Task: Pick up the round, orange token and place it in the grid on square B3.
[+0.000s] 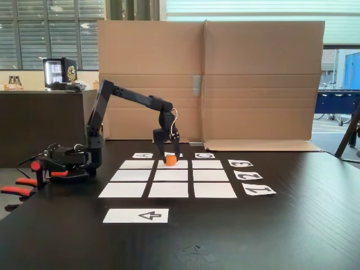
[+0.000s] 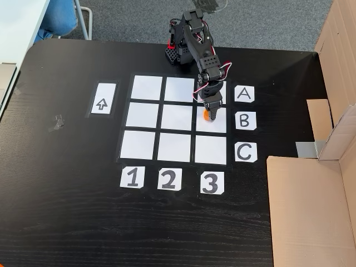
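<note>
Right at my fingertips sits the token (image 1: pixel 170 161), a short, plain, bright orange cylinder, narrower than the white rectangle beneath it. My gripper (image 1: pixel 167 159) points straight down over it, one finger on either side; whether the fingers actually press its sides I cannot tell. In a fixed view from above, the token (image 2: pixel 207 115) rests on square B3 (image 2: pixel 216 123), the rectangle in line with the B card (image 2: pixel 245 120) and the 3 card (image 2: pixel 212 183), close to that square's upper left corner. My gripper (image 2: pixel 210 114) hides part of the orange top there.

Around it lies the grid (image 2: pixel 177 119), nine white paper rectangles on a black wood-grain table (image 2: pixel 67 211). Letter cards A (image 2: pixel 244 94) and C (image 2: pixel 245 152) and number cards 1 (image 2: pixel 132 178) and 2 (image 2: pixel 169 179) edge the array, and a separate arrow card (image 2: pixel 103 104) lies beside it on the far side from the letters.

Farther off, my base (image 1: pixel 84 160) sits at the table edge, with orange-handled clamps (image 1: pixel 22 188) near it. Behind the table stands a folded cardboard screen (image 1: pixel 253 79), and beyond that are windows with blinds (image 1: pixel 45 34).
</note>
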